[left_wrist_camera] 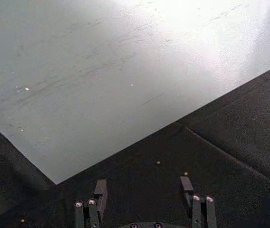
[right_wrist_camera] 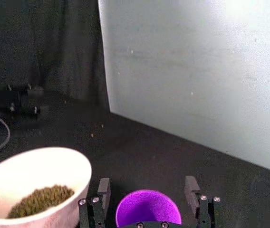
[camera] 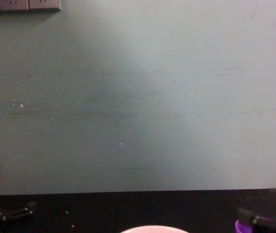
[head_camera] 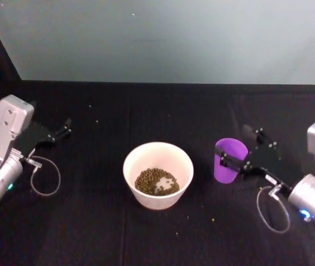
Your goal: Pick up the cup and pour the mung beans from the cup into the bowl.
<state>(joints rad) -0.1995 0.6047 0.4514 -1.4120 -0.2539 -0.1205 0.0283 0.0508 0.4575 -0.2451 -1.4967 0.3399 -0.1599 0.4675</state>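
Observation:
The purple cup [head_camera: 230,157] stands upright on the black table, right of the bowl [head_camera: 158,157]. My right gripper [head_camera: 235,147] is open, one finger on each side of the cup. In the right wrist view the cup [right_wrist_camera: 148,210] sits between the fingers [right_wrist_camera: 104,189] with a small gap on each side, and its inside looks plain purple. The mung beans [head_camera: 156,181] lie in a heap in the bowl [right_wrist_camera: 40,166]. My left gripper [head_camera: 63,128] is parked open at the far left, with nothing between its fingers [left_wrist_camera: 100,189].
A few stray beans [head_camera: 213,220] dot the black cloth in front of the bowl and farther back [head_camera: 96,119]. A pale wall [head_camera: 174,39] closes off the back of the table. Loose cables [head_camera: 46,177] hang by both wrists.

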